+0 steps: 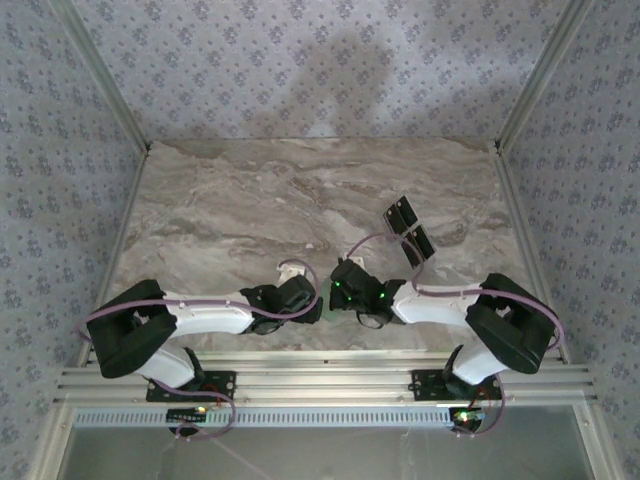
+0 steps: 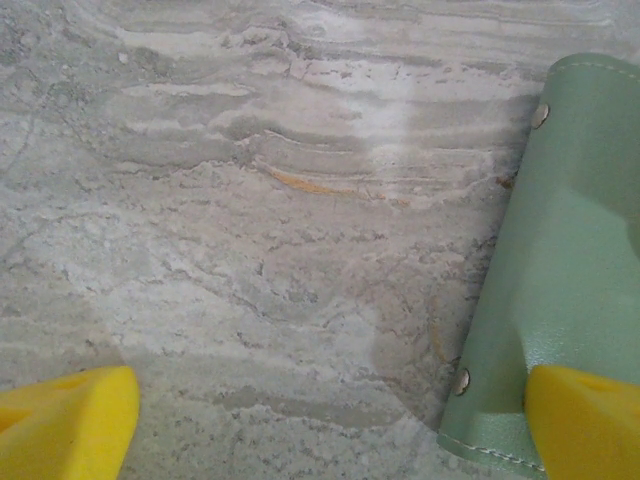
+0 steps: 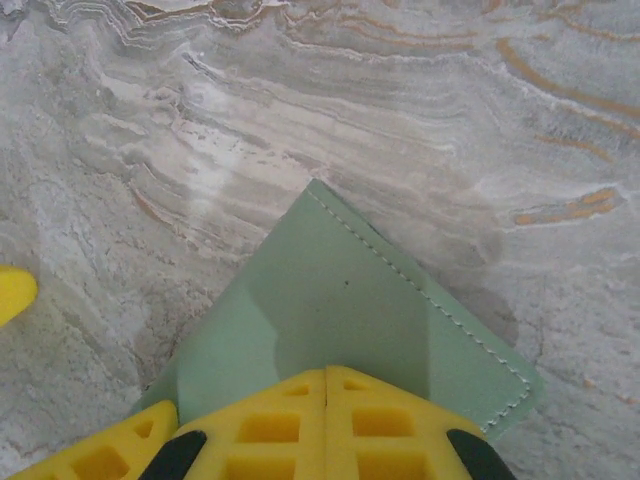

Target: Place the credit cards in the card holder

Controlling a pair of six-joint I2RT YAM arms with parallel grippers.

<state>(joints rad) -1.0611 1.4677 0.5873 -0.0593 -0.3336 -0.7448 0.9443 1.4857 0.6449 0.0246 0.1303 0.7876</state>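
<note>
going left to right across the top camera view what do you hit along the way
left arm's elbow → left gripper → card holder → right gripper → credit cards → right arm's elbow

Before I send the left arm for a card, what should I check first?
1. Left gripper open: ok.
2. Right gripper shut over the card holder: ok.
3. Holder actually pinned down: cannot tell.
4. Holder's pocket open for loading: cannot tell.
5. Credit cards loaded: not ok, black cards lie on the table beyond the right gripper.
</note>
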